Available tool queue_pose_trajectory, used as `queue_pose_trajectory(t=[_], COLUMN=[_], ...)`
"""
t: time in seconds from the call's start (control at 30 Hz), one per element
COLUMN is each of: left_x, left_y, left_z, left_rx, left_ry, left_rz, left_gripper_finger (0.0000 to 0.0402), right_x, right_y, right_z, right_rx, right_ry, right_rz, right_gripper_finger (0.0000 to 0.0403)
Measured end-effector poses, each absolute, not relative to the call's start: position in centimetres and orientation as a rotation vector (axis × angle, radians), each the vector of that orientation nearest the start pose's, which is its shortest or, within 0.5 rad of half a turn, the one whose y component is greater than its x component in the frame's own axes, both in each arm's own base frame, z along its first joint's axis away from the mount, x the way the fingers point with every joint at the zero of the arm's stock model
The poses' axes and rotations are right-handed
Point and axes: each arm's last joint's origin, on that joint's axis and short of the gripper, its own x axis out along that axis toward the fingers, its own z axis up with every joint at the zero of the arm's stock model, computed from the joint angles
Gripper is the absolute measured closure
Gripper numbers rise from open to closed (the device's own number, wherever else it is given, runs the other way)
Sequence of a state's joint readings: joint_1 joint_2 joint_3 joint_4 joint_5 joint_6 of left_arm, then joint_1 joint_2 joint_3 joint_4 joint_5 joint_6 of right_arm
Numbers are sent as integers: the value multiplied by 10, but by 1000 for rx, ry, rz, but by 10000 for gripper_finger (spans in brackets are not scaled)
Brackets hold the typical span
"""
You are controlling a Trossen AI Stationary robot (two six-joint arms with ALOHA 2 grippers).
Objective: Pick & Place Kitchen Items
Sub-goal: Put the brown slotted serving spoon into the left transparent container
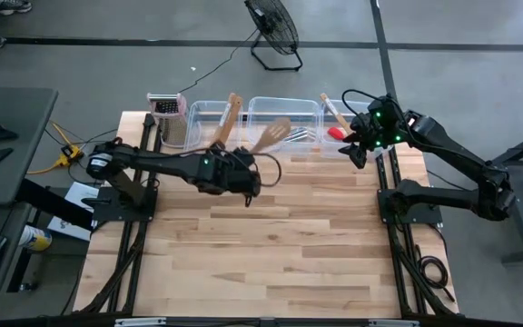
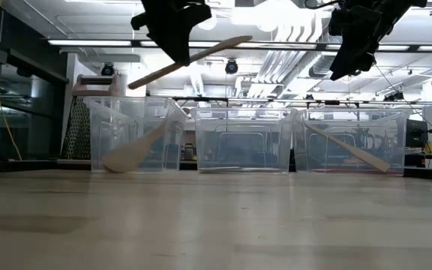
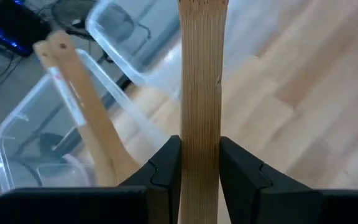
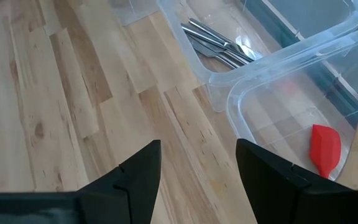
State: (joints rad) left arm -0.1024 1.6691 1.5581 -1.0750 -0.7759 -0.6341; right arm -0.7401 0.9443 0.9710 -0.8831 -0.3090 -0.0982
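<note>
One slotted wooden spatula (image 1: 271,136) is clamped by the left hand (image 1: 243,173) above the desk (image 1: 280,245), at six o'clock from the middle tub (image 1: 284,111); the right hand (image 1: 360,145), apparently empty, is held open over the right tub (image 4: 291,74)

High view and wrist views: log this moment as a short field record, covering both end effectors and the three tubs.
left end effector: shut on a wooden spatula, held above the table near the middle tub
right end effector: open, empty, above the right tub's near edge
left tub: wooden utensils leaning inside
middle tub: metal cutlery
right tub: red spatula, wooden handle
table: near part bare wood
</note>
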Motion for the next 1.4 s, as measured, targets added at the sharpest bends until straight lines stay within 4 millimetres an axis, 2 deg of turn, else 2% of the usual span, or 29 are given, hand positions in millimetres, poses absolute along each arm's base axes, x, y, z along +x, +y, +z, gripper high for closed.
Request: queue_pose_trajectory(t=[0.3, 0.6, 0.7, 0.93, 1.4], left_x=[324, 307, 304, 294, 288], left_y=[26, 67, 82, 104, 133], left_z=[335, 341, 335, 302, 272], left_rx=[-88, -99, -128, -188, -381], left_ry=[712, 737, 749, 808, 839], left_rz=[1041, 1178, 1223, 1301, 1234], left_gripper_finger=[323, 323, 323, 323, 323], right_x=[132, 132, 132, 132, 132], right_y=[-110, -110, -110, -110, -110], right_z=[312, 312, 312, 312, 312], right_rx=[329, 338, 348, 354, 374], right_ry=[765, 763, 761, 760, 751], right_rz=[-387, -390, -394, -397, -412], right_gripper_finger=[202, 202, 202, 202, 202])
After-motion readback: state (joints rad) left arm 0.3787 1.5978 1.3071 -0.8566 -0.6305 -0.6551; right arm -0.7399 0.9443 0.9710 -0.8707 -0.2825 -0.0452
